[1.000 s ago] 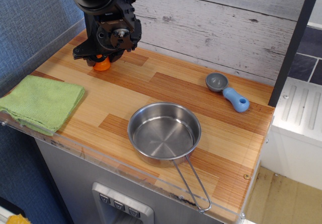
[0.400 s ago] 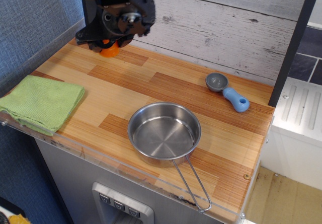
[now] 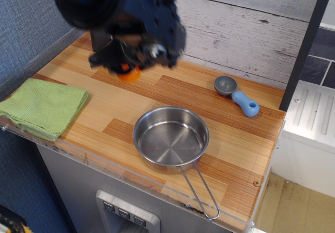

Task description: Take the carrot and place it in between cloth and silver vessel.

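Observation:
My black gripper [image 3: 125, 65] hangs above the back left of the wooden counter, blurred by motion. It is shut on the orange carrot [image 3: 128, 74], whose lower end shows beneath the fingers, lifted off the wood. The folded green cloth [image 3: 43, 106] lies at the front left corner. The silver vessel [image 3: 170, 136], a small pan with a wire handle pointing toward the front edge, sits at centre front. The gripper with the carrot is behind the gap between the cloth and the vessel.
A grey and blue measuring scoop [image 3: 236, 93] lies at the back right. A white plank wall [image 3: 241, 18] runs behind the counter, and a blue wall [image 3: 26, 23] stands at the left. The counter's front edge [image 3: 131, 175] drops off.
The gripper has lifted the carrot from the back left corner and carried it right and toward the front, now closer to the middle of the counter. Cloth, vessel and scoop have not moved.

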`<state>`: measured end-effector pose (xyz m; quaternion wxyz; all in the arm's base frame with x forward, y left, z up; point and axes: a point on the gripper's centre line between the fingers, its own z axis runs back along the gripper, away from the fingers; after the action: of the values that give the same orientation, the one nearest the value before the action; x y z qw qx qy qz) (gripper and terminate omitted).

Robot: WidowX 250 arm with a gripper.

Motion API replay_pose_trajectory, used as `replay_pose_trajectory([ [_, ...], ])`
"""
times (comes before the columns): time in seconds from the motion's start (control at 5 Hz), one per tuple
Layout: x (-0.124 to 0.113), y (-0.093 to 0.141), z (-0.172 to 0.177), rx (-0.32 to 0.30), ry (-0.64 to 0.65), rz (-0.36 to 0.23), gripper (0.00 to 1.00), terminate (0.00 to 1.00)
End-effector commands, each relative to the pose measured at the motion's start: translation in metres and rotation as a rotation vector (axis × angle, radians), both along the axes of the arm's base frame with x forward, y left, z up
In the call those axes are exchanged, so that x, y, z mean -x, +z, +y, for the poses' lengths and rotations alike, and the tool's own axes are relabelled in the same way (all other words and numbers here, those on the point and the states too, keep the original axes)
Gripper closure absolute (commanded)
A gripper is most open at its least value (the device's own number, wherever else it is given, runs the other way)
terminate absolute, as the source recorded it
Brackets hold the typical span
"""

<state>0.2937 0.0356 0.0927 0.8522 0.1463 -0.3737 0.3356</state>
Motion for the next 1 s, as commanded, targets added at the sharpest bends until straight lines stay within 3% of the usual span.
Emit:
replay_pose_trajectory([
  [0.0,0.017,-0.008,0.011,-0.001,0.035,0.0,1.0,0.0],
  [0.8,0.019,-0.035,0.006,0.009,0.056,0.035,1.0,0.0],
])
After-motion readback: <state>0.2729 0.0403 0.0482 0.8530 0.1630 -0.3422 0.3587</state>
